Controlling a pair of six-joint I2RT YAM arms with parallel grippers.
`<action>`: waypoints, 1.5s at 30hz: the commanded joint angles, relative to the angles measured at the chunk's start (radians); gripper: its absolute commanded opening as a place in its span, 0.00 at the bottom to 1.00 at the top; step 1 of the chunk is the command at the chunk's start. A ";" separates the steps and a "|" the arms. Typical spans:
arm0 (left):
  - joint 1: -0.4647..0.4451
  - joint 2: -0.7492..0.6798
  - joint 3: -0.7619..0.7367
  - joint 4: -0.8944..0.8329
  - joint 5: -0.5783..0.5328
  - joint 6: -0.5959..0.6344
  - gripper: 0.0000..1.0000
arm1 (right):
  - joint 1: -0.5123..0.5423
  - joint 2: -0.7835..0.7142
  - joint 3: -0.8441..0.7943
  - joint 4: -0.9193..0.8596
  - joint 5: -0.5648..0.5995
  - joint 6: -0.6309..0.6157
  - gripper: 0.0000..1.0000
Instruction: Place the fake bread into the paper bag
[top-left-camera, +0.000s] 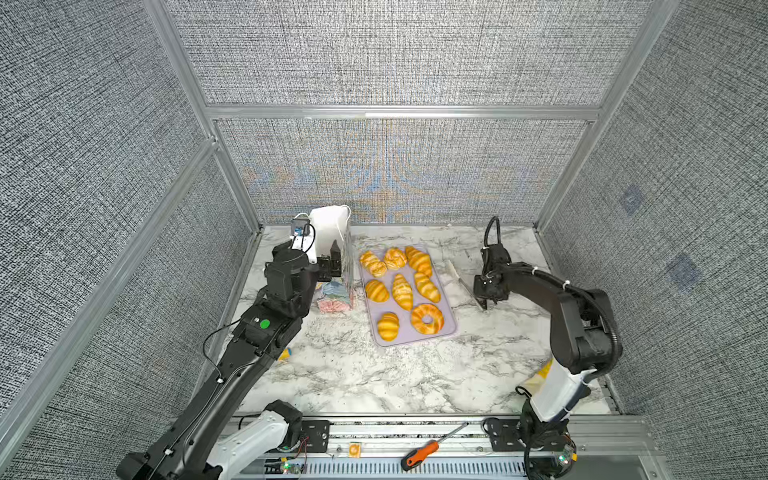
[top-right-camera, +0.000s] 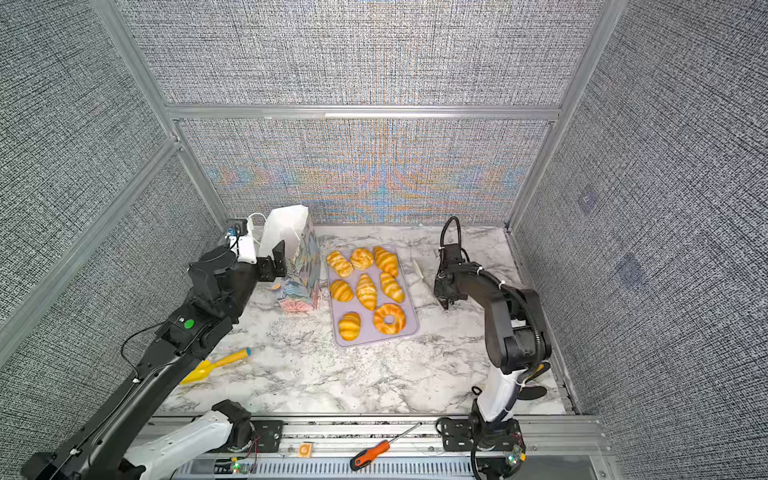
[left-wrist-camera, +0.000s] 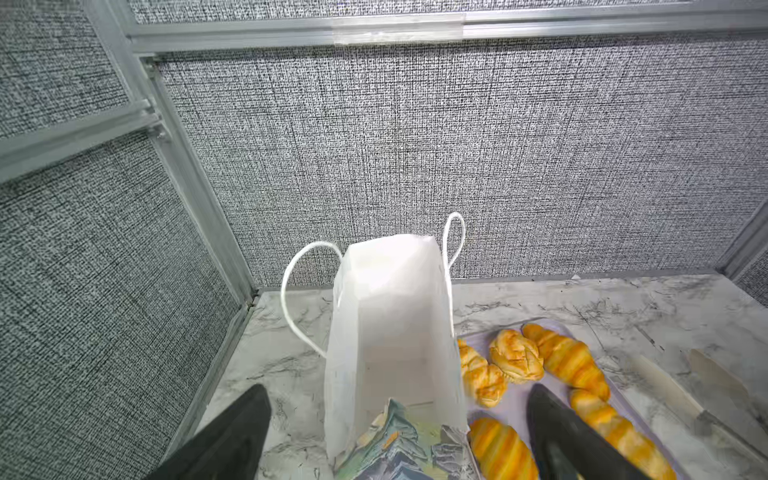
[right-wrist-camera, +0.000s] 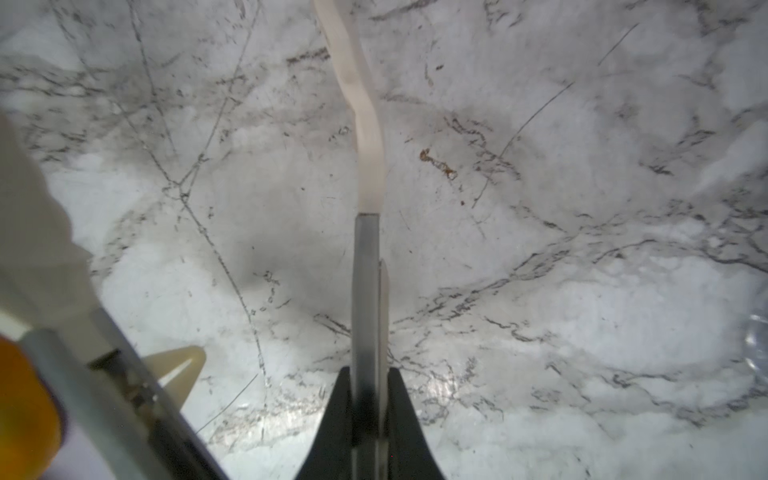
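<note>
Several glossy golden pieces of fake bread (top-left-camera: 402, 291) (top-right-camera: 366, 291) lie on a lilac tray (top-left-camera: 452, 322), among them a ring-shaped one (top-left-camera: 427, 318). The paper bag (top-left-camera: 330, 226) (top-right-camera: 286, 228) stands upright left of the tray, its mouth open and its white lining (left-wrist-camera: 395, 316) showing nothing inside. My left gripper (top-left-camera: 332, 266) (left-wrist-camera: 395, 415) is open, with its fingers (left-wrist-camera: 232, 436) on either side of the bag's near edge. My right gripper (top-left-camera: 484, 305) (right-wrist-camera: 368, 374) is right of the tray, low over the table. It is shut on a slim metal utensil with a cream tip (right-wrist-camera: 365, 270).
A yellow toy shovel (top-right-camera: 216, 365) lies on the marble table near the left arm. An orange-handled screwdriver (top-left-camera: 419, 454) rests on the front rail. Another cream-tipped utensil part (right-wrist-camera: 178, 365) lies beside the tray's edge. Grey panel walls close in the back and sides.
</note>
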 joint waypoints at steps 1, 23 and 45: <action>-0.034 0.034 0.034 0.033 -0.033 0.045 0.97 | -0.019 -0.044 -0.014 0.051 -0.066 0.000 0.09; -0.052 0.477 0.307 0.244 0.724 0.004 0.99 | -0.201 -0.269 -0.158 0.317 -0.653 -0.026 0.06; 0.005 0.967 0.592 0.470 1.314 -0.310 0.90 | -0.201 -0.173 -0.102 0.565 -1.069 0.201 0.06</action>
